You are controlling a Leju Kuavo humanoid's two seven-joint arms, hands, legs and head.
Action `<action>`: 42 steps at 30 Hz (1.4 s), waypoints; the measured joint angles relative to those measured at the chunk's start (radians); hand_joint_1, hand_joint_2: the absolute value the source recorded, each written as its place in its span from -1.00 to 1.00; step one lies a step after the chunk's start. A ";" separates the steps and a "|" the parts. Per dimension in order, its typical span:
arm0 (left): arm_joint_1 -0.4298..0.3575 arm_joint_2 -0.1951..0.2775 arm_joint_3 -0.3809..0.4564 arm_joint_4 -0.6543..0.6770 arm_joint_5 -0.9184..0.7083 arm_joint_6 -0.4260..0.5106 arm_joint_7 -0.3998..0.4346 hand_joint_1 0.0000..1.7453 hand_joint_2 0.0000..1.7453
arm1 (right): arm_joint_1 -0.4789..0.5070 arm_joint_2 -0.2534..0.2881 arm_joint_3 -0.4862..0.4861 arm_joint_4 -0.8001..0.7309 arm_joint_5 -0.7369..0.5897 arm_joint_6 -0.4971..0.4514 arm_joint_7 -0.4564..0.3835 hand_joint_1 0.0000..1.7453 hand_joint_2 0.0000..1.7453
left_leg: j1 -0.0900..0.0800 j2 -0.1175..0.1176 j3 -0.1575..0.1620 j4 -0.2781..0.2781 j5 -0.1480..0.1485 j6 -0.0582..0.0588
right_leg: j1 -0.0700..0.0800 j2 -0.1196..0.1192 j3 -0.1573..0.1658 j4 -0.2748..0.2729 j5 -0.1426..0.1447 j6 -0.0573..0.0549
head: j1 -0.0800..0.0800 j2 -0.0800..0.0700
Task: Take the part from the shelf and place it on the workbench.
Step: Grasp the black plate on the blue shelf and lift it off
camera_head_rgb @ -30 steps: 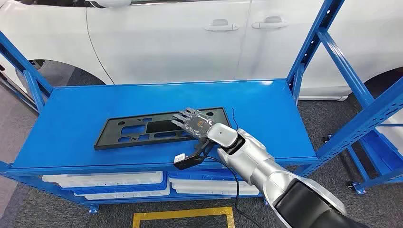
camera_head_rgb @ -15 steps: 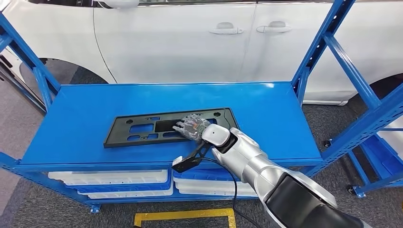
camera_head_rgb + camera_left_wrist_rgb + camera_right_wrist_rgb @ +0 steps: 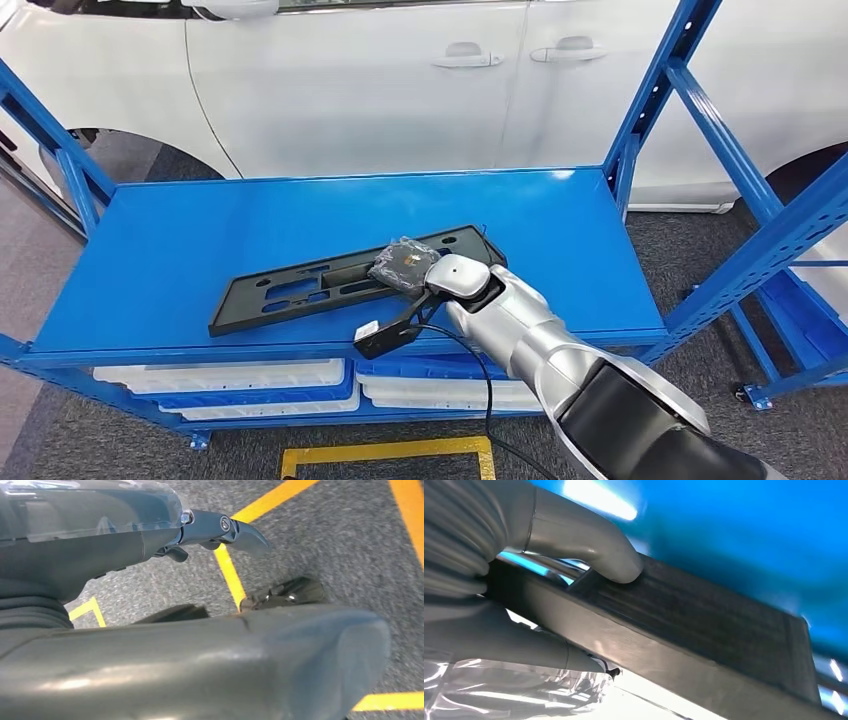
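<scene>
In the head view the right hand [image 3: 403, 264] is closed over the black part [image 3: 300, 285], a long flat panel with cut-outs. The part lies aslant on the blue shelf [image 3: 180, 240], its longer stretch running away from the hand toward the robot's left, a short end past the hand on the other side. Beyond the shelf, behind the hand, stands a white car [image 3: 380, 90]. Below the shelf's front edge sit white trays [image 3: 220, 378], and a yellow floor line [image 3: 385, 452] runs across grey carpet.

The left wrist view looks down at grey carpet crossed by yellow lines; the left hand [image 3: 220, 530] is near no object, and whether it is open I cannot tell.

The right wrist view shows the thumb [image 3: 584, 545] pressed on the part's dark face, fingers [image 3: 524, 645] under its edge, blurred blue shelf behind.
</scene>
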State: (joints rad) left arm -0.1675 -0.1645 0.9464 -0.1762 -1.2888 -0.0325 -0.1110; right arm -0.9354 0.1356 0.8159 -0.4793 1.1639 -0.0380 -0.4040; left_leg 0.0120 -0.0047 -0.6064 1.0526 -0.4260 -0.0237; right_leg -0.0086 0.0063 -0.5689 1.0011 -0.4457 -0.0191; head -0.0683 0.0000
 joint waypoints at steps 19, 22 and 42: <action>-0.002 -0.009 0.002 0.000 0.029 0.018 -0.033 -1.00 -1.00 | 0.097 -0.118 -0.392 -0.703 -0.976 0.477 -0.240 1.00 1.00 | -0.002 -0.003 0.011 -0.036 -0.013 0.016 | 0.003 -0.001 -0.048 0.024 0.009 0.013 | 0.000 0.000; -0.003 -0.010 0.002 0.000 0.030 0.024 -0.042 -1.00 0.00 | 0.123 -0.118 -0.421 -0.782 -1.064 0.527 -0.238 1.00 1.00 | 0.000 -0.001 -0.016 0.029 -0.059 0.002 | -0.002 -0.002 -0.043 0.017 0.011 -0.003 | 0.000 0.000; 0.024 -0.014 0.043 0.000 0.083 0.066 -0.106 -1.00 1.00 | 0.716 -0.143 -0.365 -1.238 -1.363 0.754 -0.290 1.00 1.00 | -0.001 0.000 0.030 -0.056 -0.010 0.046 | -0.008 -0.003 -0.161 0.298 -0.131 0.041 | 0.000 0.000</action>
State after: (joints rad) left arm -0.1433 -0.1790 0.9892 -0.1766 -1.2054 0.0332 -0.2168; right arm -0.2196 -0.0075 0.4510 -1.7169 -0.1992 0.7162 -0.6939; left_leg 0.0112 -0.0049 -0.5769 0.9962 -0.4363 0.0226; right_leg -0.0166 0.0031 -0.7296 1.2988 -0.5766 0.0215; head -0.0683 0.0000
